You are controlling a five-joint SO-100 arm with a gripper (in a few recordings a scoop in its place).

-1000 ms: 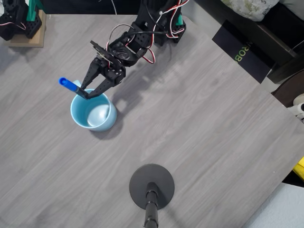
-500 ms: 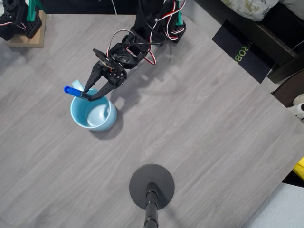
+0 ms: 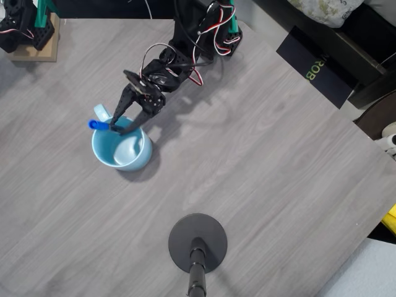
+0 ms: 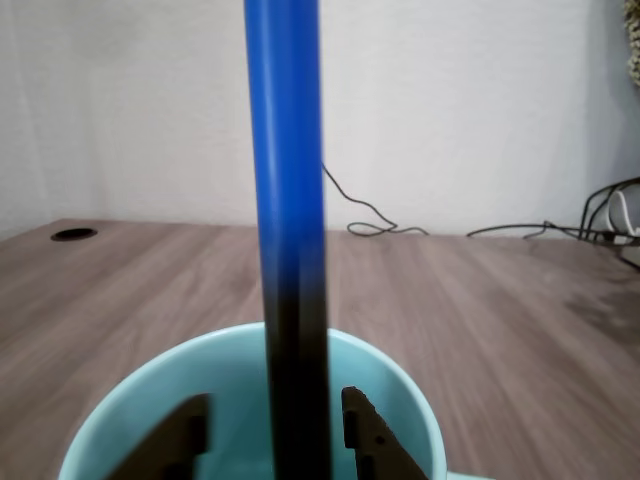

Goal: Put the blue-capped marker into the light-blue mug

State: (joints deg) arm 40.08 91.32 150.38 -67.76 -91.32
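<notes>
Overhead view: blue-capped marker (image 3: 99, 125) has moved nearer light-blue mug (image 3: 143, 158).

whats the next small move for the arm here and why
Probably keep opening the tool and let go. It's already opening around the slim blue-capped marker's dark barrel over the round pale-blue ceramic mug. In the wrist view the barrel's lower end already sits inside the rim, so it should drop in.

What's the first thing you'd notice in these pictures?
The bright blue marker, standing tall up the middle of the wrist view with its dark end down in the mug. From overhead, the black gripper is opening around it over the mug's rim, left of the table's middle.
</notes>
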